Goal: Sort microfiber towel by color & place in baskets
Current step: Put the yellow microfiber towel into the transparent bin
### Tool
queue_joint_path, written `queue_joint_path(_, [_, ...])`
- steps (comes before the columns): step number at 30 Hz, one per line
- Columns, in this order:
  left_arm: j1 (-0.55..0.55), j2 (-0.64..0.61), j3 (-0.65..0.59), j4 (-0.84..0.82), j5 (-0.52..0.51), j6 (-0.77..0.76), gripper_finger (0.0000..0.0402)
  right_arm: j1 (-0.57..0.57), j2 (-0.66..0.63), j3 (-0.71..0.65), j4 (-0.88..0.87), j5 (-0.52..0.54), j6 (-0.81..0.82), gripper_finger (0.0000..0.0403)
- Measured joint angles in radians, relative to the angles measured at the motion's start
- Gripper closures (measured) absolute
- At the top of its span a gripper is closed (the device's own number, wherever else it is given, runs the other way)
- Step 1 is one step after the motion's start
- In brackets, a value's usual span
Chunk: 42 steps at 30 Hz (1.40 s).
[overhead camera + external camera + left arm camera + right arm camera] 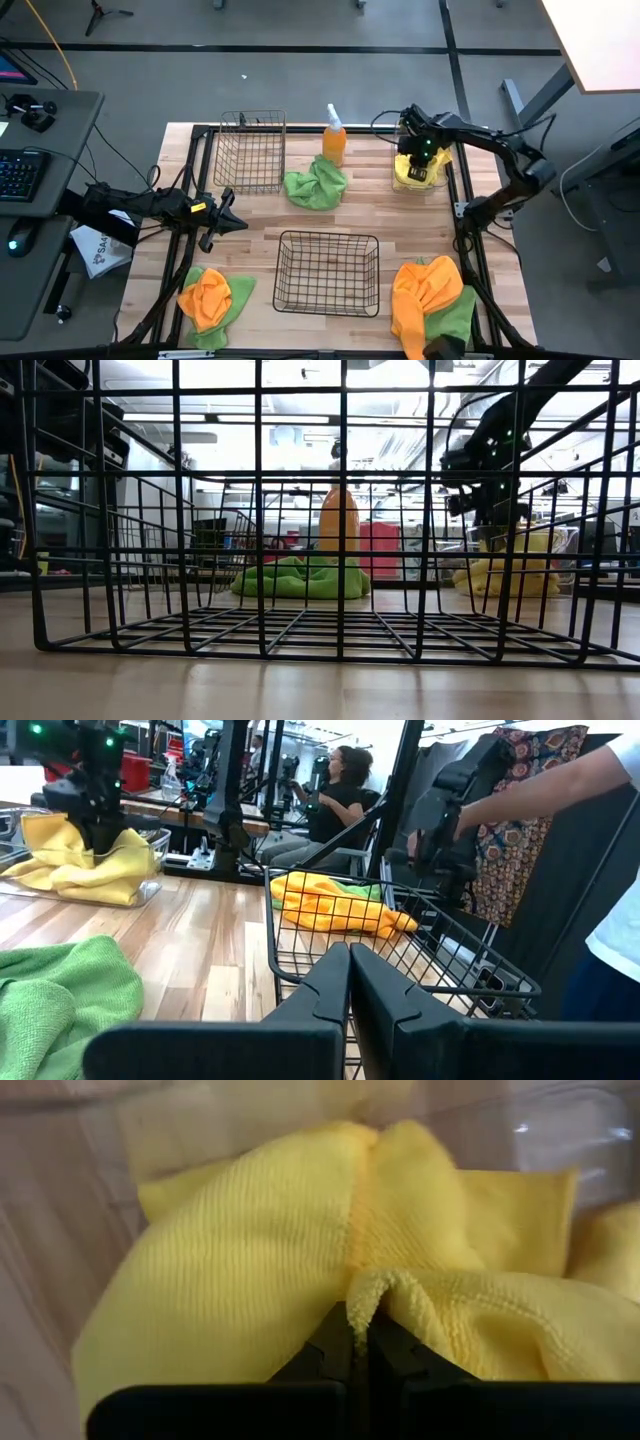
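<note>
Spanning the view, a wooden table [400,215] is framed by dark rails, with bare planks left between its two wire baskets [328,272] and [250,150]. One clear bin [421,172] at the far right edge holds a yellow towel [300,1250], pinched by the right gripper [358,1342]. The left gripper [350,982], fingers pressed together and empty, is stationed at the left edge.

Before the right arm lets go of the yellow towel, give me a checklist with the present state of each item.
1. Right gripper pinches a fold of the yellow towel: ok.
2. Towel sits over the clear bin: ok.
3. Left gripper shut, waiting at the table's left edge: ok.
4. Wide basket holds no towels: ok.
5. Green towel lies unsorted by the orange bottle: not ok.
6. Whole towel inside the bin walls: cannot tell.
</note>
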Motion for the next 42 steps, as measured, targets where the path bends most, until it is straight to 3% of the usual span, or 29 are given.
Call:
queue_joint_path(6, [0.0,0.0,0.0,0.0,0.0,0.0,0.0401,-0.002,0.102,0.0,0.031,-0.018,-0.102,0.0403])
queue_joint_path(12, [0.0,0.0,0.0,0.0,0.0,0.0,0.0401,-0.002,0.184,0.005,0.07,-0.05,-0.106,0.0403])
queue_joint_path(24, [0.0,0.0,0.0,0.0,0.0,0.0,0.0401,-0.002,0.201,0.006,0.06,-0.041,-0.04,0.0382])
queue_joint_path(28, [0.0,0.0,0.0,0.0,0.0,0.0,0.0401,-0.001,0.206,0.06,-0.019,-0.041,0.004,0.0343])
queue_joint_path(42, [0.0,0.0,0.0,0.0,0.0,0.0,0.0401,-0.001,0.207,0.395,-0.318,-0.026,0.079,0.015])
